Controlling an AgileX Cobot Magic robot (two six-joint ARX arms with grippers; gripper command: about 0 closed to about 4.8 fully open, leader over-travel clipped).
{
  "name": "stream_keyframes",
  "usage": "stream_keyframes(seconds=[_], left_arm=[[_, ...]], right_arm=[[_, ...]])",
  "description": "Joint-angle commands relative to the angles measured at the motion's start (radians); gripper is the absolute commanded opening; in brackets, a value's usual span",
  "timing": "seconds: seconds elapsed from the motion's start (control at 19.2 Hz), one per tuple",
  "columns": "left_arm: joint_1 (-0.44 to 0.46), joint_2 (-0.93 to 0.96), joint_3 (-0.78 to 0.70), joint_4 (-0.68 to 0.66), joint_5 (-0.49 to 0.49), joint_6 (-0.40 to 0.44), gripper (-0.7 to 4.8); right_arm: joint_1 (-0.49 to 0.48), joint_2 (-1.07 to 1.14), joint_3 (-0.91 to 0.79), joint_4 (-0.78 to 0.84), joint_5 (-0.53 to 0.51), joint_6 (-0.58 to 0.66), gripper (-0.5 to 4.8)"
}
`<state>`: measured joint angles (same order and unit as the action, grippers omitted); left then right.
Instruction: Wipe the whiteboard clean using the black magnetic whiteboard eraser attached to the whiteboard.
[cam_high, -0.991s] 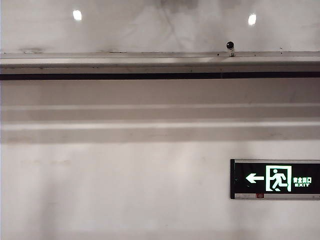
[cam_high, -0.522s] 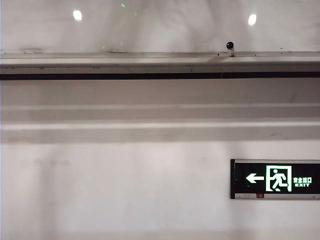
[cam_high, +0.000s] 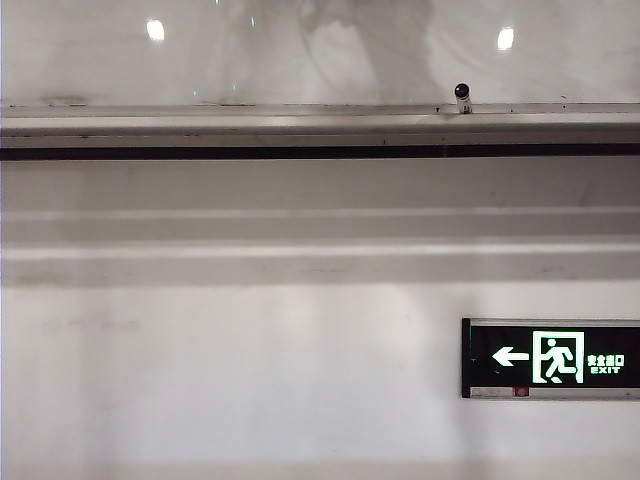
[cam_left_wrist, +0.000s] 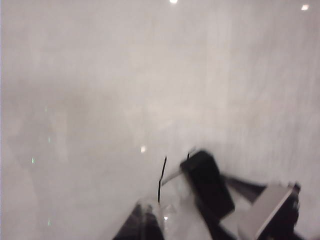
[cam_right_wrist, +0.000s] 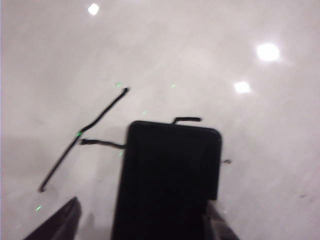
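Observation:
The whiteboard (cam_high: 120, 65) is the glossy panel across the top of the exterior view, and neither arm shows there. It fills both wrist views (cam_left_wrist: 125, 90) (cam_right_wrist: 210, 65). The black eraser (cam_right_wrist: 167, 180) lies flat on it between the spread fingers of my right gripper (cam_right_wrist: 142, 202), which is open, with a gap on one side. Black marker strokes (cam_right_wrist: 82, 140) run beside the eraser. In the left wrist view my left gripper (cam_left_wrist: 148, 207) is shut and empty. It sits next to a short black stroke (cam_left_wrist: 161, 177), with the eraser (cam_left_wrist: 207, 185) a little way off.
A pale metal rail (cam_high: 300, 120) runs under the whiteboard, with a small black knob (cam_high: 461, 92) on it. Below is a matte wall with a lit green exit sign (cam_high: 550, 358). Part of the right arm (cam_left_wrist: 272, 215) shows beyond the eraser in the left wrist view.
In the exterior view, only the dim dark reflections and green specks on the whiteboard have shifted. The rail, wall and sign are as they were.

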<state>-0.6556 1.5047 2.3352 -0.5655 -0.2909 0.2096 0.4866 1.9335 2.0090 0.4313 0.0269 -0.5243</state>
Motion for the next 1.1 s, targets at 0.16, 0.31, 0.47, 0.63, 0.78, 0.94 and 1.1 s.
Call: stream_keyframes(seconds=[0.16,0.31,0.47,0.63,0.78,0.94,1.1], left_arm=[[-0.001,-0.001,0.002,-0.009,0.053,0.0,-0.07],[-0.001,-0.001,0.002,-0.008,0.057,0.0,-0.07],[-0.001,-0.002,0.002,-0.002,0.064,0.0,-0.07],[-0.001,-0.002,0.002,-0.002,0.071,0.0,-0.07],[-0.001,-0.002,0.002,-0.002,0.071,0.0,-0.07],[-0.002,-0.002,0.002,-0.002,0.071,0.0,-0.06],[-0.002,-0.002,0.002,-0.002,0.071,0.0,-0.07]], right_arm=[[-0.002,0.011,0.004,0.031,0.087,0.005,3.02],[-0.002,0.016,0.004,0.039,0.084,0.004,3.61],[-0.002,0.027,0.004,0.05,0.089,0.004,3.6],[-0.003,0.048,0.004,0.053,0.11,0.004,3.59],[-0.003,0.065,0.004,0.052,0.113,0.004,2.84],[-0.003,0.072,0.004,0.068,0.109,-0.001,1.38],[0.001,0.072,0.007,0.126,0.088,0.0,1.38]])
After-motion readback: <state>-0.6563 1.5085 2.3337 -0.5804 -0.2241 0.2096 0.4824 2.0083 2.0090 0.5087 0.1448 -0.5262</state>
